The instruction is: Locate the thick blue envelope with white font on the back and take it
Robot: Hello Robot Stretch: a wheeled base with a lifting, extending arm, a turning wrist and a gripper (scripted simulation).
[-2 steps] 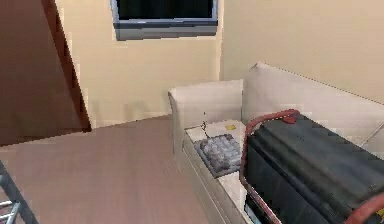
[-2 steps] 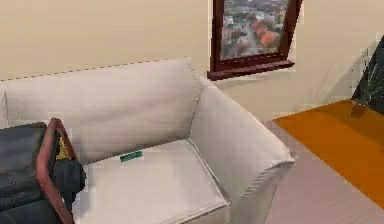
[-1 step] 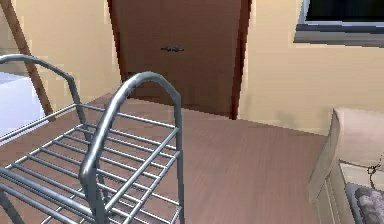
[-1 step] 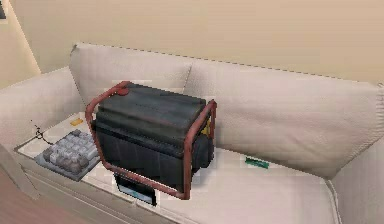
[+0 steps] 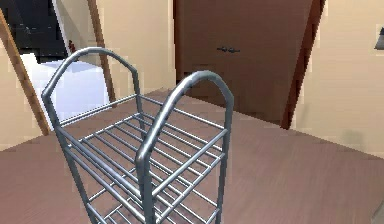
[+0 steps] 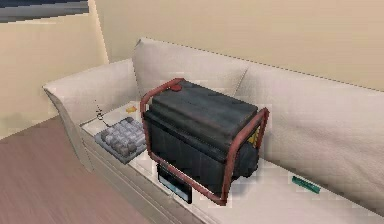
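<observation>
**Task status.** The task appears to be in its search phase. Judged from the present views, the envelope has been neither confirmed nor taken.

**Forward view.** A grey wire rack (image 5: 150, 150) stands at lower centre. A dark brown door (image 5: 240, 50) lies behind it at upper centre.

**Arm side view.** A cream sofa (image 6: 300, 105) runs from centre left to lower right. A black case with a red frame (image 6: 200, 130) rests on its seat at centre. A grey keypad-like object (image 6: 125, 138) lies just left of the case.

**Location of the envelope.** Not established. A flat dark item with a bluish edge (image 6: 172, 186) protrudes beneath the case's lower left corner. It is a possible candidate, but most of it is covered and no white lettering can be read. A small green item (image 6: 305, 183) at lower right is too small to identify.

**Gripper.** Its state cannot be told.

**Remaining.** Confirm the candidate, approach it, reach for it and grasp it.
</observation>
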